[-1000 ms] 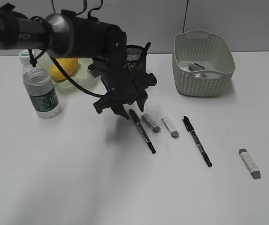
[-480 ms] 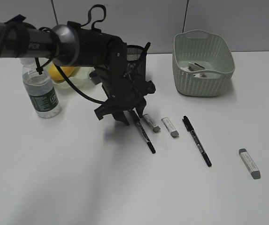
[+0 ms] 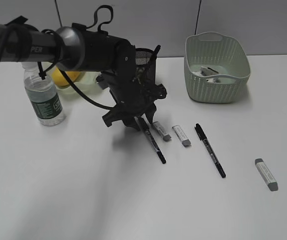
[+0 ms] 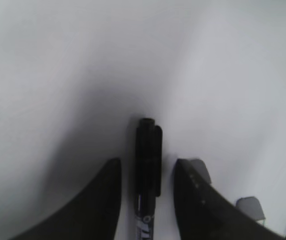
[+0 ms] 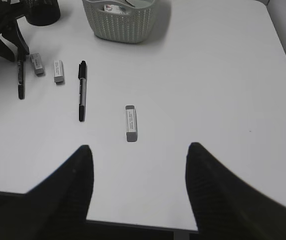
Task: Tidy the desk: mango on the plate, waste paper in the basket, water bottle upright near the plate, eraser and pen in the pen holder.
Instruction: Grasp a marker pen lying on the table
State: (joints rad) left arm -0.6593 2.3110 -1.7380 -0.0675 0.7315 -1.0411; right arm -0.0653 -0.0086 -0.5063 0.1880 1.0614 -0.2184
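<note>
Desk holds everything, taken from the left in the exterior view. Bottle stands upright near the left edge, white cap on top, dark green label facing out. Behind it and to its right the mango shows yellow, partly hidden by the left arm; the plate's pale green rim is just visible around it. Left gripper points down at the tabletop in front of the holder, whose black mesh peeks out behind the wrist. Its jaws straddle the capped end of pen 1; in the left wrist view the pen lies between the 2 fingers with a thin gap on each side, so the claw is part open and not yet pinching it. Whether the fingertips touch the desk I cannot tell.

Right of that pen lie 2 erasers, eraser 1 just beside it and eraser 2 next along. Then pen 2 lies slanted, well apart from the first. Eraser 3 lies alone further right, nearer the front edge. Basket stands at the back right with paper inside.

Right gripper hangs over the desk's near edge in its wrist view, jaws wide apart, holding nothing.
</note>
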